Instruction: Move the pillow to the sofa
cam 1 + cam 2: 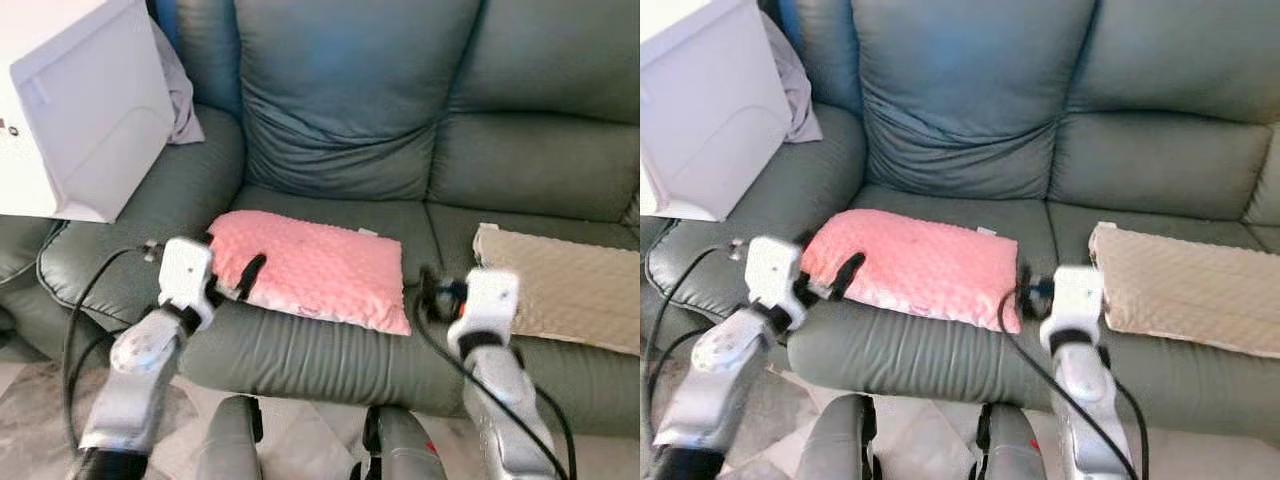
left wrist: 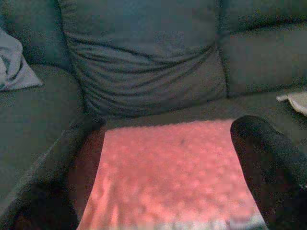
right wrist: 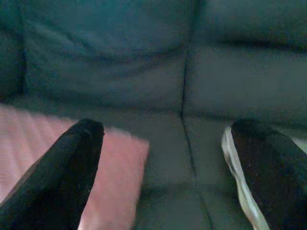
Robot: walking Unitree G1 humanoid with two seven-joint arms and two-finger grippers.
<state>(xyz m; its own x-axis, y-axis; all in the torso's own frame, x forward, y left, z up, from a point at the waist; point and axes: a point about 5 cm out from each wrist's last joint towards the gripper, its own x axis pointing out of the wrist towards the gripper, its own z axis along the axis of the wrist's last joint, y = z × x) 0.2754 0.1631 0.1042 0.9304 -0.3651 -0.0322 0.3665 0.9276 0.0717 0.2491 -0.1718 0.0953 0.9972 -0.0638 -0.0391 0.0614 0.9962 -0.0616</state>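
The pink pillow lies flat on the dark green sofa's seat, near the front edge. My left gripper is at the pillow's left end, open, with one black finger resting above the pink fabric. My right gripper is open just off the pillow's right front corner, above the seat. Its fingers spread wide, with the pillow's corner on one side and a beige cushion's edge on the other.
A beige textured cushion lies on the right seat. A white box sits on the left armrest, with grey cloth behind it. Black cables hang from both arms. Pale tiled floor shows below the sofa.
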